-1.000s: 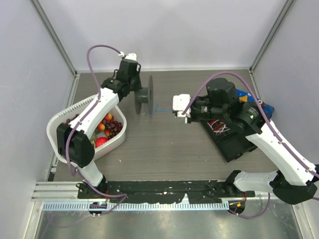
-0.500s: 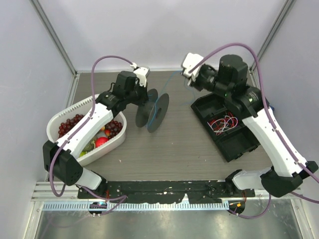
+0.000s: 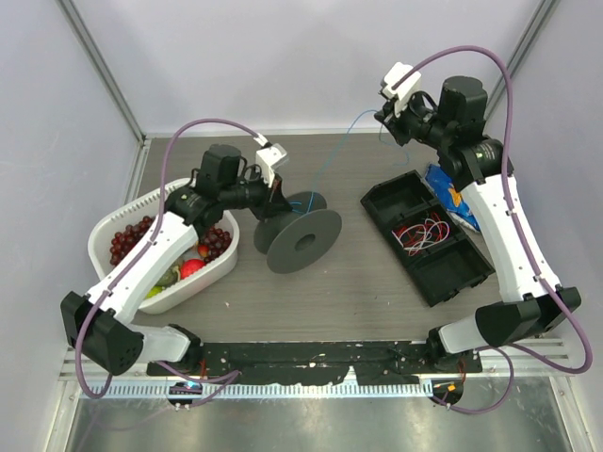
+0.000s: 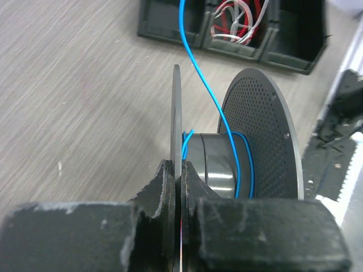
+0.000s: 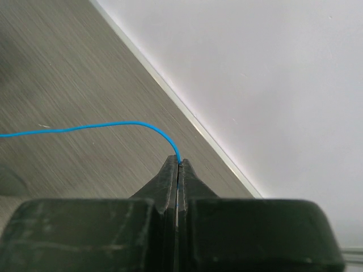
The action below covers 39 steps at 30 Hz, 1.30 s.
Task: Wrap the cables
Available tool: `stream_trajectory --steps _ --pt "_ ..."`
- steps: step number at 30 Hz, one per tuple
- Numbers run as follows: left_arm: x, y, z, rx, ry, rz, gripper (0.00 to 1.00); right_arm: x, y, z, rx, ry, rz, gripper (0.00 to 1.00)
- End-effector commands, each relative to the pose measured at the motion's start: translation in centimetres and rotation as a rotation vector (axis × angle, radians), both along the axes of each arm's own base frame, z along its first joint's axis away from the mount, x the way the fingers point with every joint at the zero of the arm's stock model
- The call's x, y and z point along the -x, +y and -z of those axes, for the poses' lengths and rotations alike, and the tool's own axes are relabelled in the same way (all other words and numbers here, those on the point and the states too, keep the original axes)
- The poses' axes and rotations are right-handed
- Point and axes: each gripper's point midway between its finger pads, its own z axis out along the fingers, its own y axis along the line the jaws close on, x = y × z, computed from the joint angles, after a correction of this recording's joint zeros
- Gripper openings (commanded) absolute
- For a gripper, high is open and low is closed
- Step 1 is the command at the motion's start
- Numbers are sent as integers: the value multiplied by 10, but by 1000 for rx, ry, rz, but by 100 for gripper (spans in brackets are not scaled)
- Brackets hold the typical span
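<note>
Top external: winding step, early to midway by the look of it. Holding the spool (image 4: 265, 136) by the thin rim of one flange with the left pincer (image 4: 180, 170), clenched hard on it. Spool tipped over just beside the basket (image 3: 105, 247); lifted clear of the tabletop (image 3: 358, 292).

Pinching the blue cable (image 4: 211, 93) right at the fingertips of the right pincer (image 5: 178, 165), also clenched. Raised high near the back wall, well apart from the spool, beyond the far end of the tray (image 3: 443, 278).

Cable location: running from that pinch in a loose curve down to the hub, between the two flanges. Only a few turns on the hub in the left wrist view. Slack, not taut.

Next move, as a judgement:
- Take out the slack first.
- Then rotate the spool, or circle the cable round the hub, so fresh turns land between the flanges.
- Bring the right pincer lower and closer to the hub line; otherwise a risk of the cable riding over a rim.
- Keep both grips closed; probably no regrasp needed yet.
</note>
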Motion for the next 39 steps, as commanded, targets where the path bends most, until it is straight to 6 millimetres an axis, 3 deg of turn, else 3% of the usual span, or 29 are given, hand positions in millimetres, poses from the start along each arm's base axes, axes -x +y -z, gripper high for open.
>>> stream_trajectory --steps 1,11,18,21,23,26,32,39 --pt "18 -5 -68 284 2 109 0 -7 -11 -1 -30 -18 -5 1" --pt "2 31 -182 644 -5 98 0 -36 -67 59 -25 128 83 1" --pt "-24 76 -264 940 -13 -29 0 -34 -75 105 -7 225 89 1" --pt "-41 94 -285 1013 2 -119 0 -27 -71 113 -15 249 68 1" --pt "-49 101 -298 1042 -25 -184 0 -21 -67 112 -40 263 49 1" --pt "-69 127 -309 1112 -38 -353 0 -9 -52 114 -90 302 0 1" --pt "-103 151 -296 1176 142 -669 0 25 5 118 -127 330 -108 1" --pt "-107 179 -308 1211 84 -865 0 53 69 120 -132 343 -204 1"
